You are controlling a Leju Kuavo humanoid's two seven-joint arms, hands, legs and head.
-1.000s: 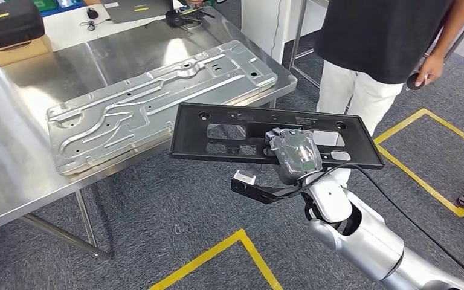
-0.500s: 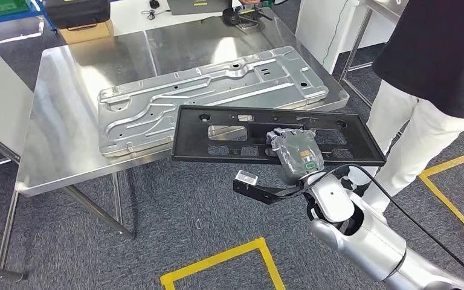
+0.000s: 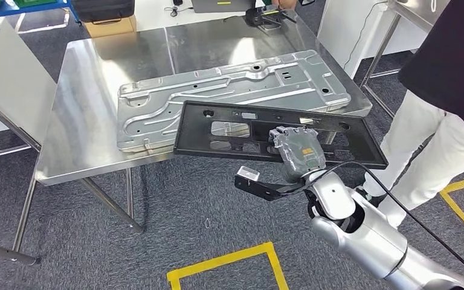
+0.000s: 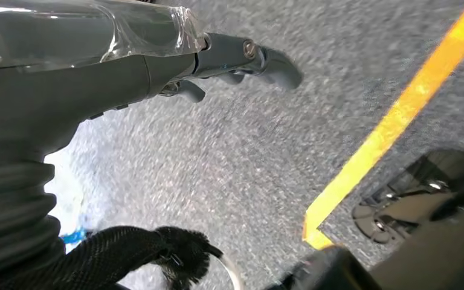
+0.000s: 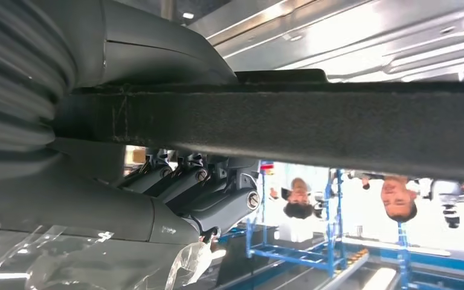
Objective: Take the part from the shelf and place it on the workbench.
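Head view, right hand (image 3: 299, 152) holding black part (image 3: 278, 133), overlapping workbench (image 3: 84, 109) edge

The right hand (image 3: 297, 151) holds the black panel (image 3: 278, 132) level, its far edge over the near edge of the steel workbench (image 3: 84, 96). A stamped metal sheet (image 3: 229, 90) lies on the workbench behind the panel. A person (image 3: 441, 115) stands to the right. The left hand (image 4: 175, 66) hangs above the floor, near a yellow floor line (image 4: 393, 121).

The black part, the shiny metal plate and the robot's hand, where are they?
black part (image 3: 229, 113), head view, its upper left frame.
metal plate (image 3: 157, 109), head view, left half.
right hand (image 3: 297, 151), head view, its back.
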